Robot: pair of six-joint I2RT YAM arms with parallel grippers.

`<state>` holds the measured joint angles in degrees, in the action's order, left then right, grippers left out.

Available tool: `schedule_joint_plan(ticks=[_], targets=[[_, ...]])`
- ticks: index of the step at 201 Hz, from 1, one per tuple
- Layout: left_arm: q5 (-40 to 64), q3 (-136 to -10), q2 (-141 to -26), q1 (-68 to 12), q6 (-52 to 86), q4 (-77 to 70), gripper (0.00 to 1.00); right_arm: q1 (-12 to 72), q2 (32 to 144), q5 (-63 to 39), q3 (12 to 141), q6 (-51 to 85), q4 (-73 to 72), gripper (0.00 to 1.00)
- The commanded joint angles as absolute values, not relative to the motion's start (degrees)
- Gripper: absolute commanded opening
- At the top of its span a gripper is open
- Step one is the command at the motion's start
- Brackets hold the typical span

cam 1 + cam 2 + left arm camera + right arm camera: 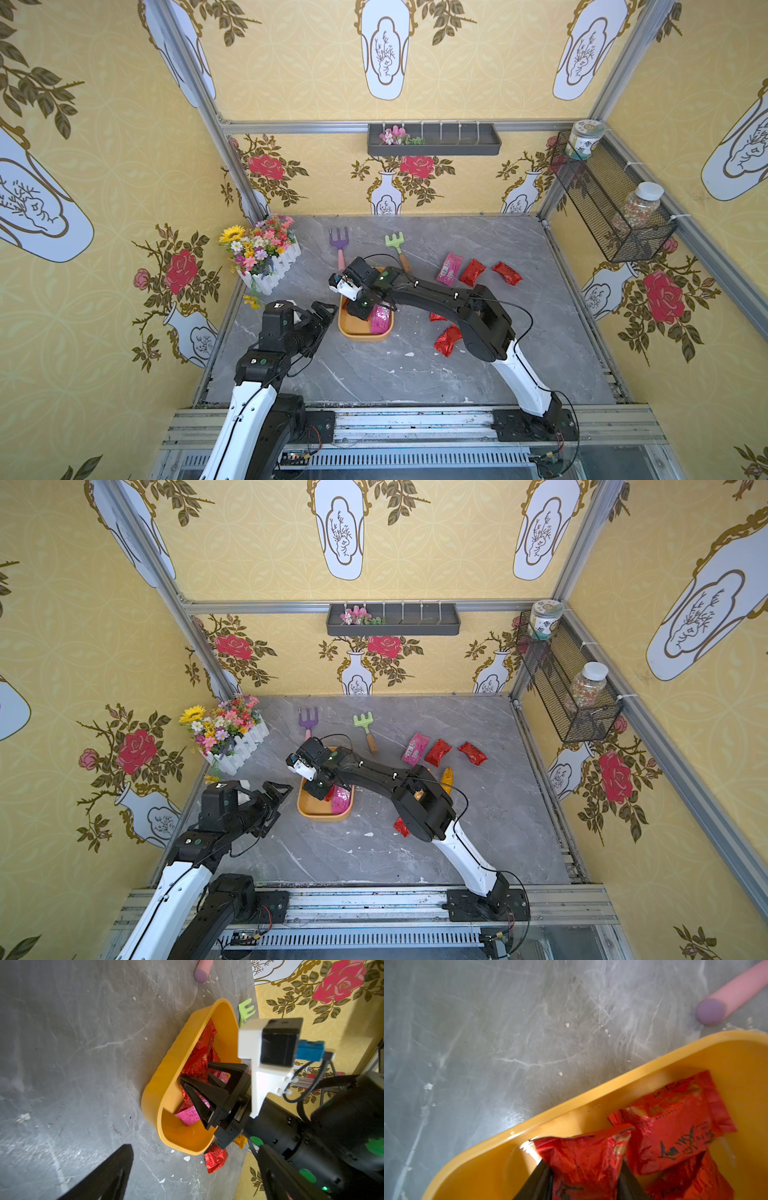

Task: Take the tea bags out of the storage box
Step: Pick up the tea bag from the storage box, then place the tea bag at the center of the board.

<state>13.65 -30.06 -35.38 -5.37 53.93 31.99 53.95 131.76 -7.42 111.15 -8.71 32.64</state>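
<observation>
The yellow-orange storage box [361, 336] [320, 814] sits mid-table. My right gripper [585, 1167] [195, 1072] reaches down inside it, and its two black fingers press on both sides of a red tea bag [581, 1157]. Two more red tea bags [675, 1122] and a pink one [381, 319] [188, 1114] lie in the box beside it. Out on the table lie a pink tea bag [449, 269], two red ones [472, 272] [507, 273], two more red ones [448, 340] by the right arm and a golden one [446, 777]. My left gripper [322, 316] [193, 1180] hovers open and empty just left of the box.
A purple rake [337, 245] and a green rake [397, 247] lie behind the box. A white flower planter [262, 253] stands at the back left. A grey wall tray [434, 139] and a black mesh basket [611, 199] with jars hang on the walls.
</observation>
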Motion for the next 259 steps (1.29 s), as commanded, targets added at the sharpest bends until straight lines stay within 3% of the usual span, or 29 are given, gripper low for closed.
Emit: schedule_joint_plan(ticks=[1, 77, 128, 181, 259], targets=[[13.09, -31.42, -35.16, -5.28, 52.32, 33.28, 0.98, 53.88, 129.33, -8.03, 110.36, -4.54, 29.20, 0.44], [14.89, -35.44, -35.81, -7.25, 52.58, 32.14, 1.00, 51.97, 115.07, -8.21, 101.79, 5.25, 26.82, 0.43], [2.23, -37.88, -42.88, -27.25, 57.50, 26.05, 1.00, 42.97, 107.93, -4.54, 96.35, 12.04, 30.77, 0.44], [-4.62, -40.11, -53.17, -40.32, 59.86, 19.80, 1.00, 33.09, 115.62, -1.33, 101.37, 17.79, 36.18, 0.45], [-8.15, -37.82, -46.79, -41.31, 60.73, 24.09, 1.00, 27.42, 131.95, 0.00, 109.76, 25.11, 40.11, 0.43]])
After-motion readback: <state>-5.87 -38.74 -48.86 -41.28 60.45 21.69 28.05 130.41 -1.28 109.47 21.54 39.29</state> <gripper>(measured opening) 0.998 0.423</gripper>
